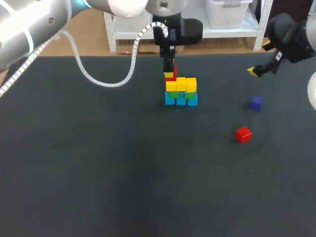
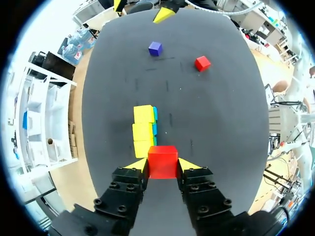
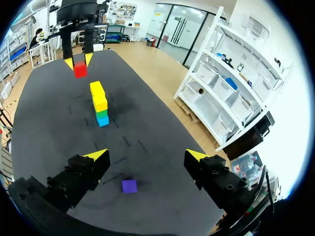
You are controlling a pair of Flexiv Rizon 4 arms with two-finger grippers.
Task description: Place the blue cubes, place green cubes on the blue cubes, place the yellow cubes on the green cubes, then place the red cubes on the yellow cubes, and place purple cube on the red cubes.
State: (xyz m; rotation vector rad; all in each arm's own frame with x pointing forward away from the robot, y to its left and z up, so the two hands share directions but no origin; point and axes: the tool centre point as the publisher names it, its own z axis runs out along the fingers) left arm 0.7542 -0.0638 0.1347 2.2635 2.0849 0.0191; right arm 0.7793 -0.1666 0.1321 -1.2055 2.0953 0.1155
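1. Your left gripper (image 2: 163, 164) pinches a red cube (image 2: 163, 160) between its yellow tips, one pressed to each side. In the head view it hangs at the left end of the stack, just above the yellow row. The cube does not appear to rest on the row yet.
2. Your right gripper (image 3: 146, 155) has its fingers spread wide with nothing between them. The purple cube (image 3: 129, 186) lies on the table just below and ahead of it.
3. The stack stands far out in the middle. The blue cubes (image 1: 181, 100) sit in a row on the table, the green cubes (image 1: 173, 94) on them, and the yellow cubes (image 1: 181, 84) on top. Those three layers look done.
4. The red layer is not yet started, and the held cube would be its first. The second red cube (image 1: 243, 134) lies loose, well apart from the stack and near the purple one. You can see only these two reds. The purple cube goes on last.
5. The table (image 1: 98, 173) is a flat dark mat. The white cable (image 1: 106, 81) of your left arm loops over its far side.
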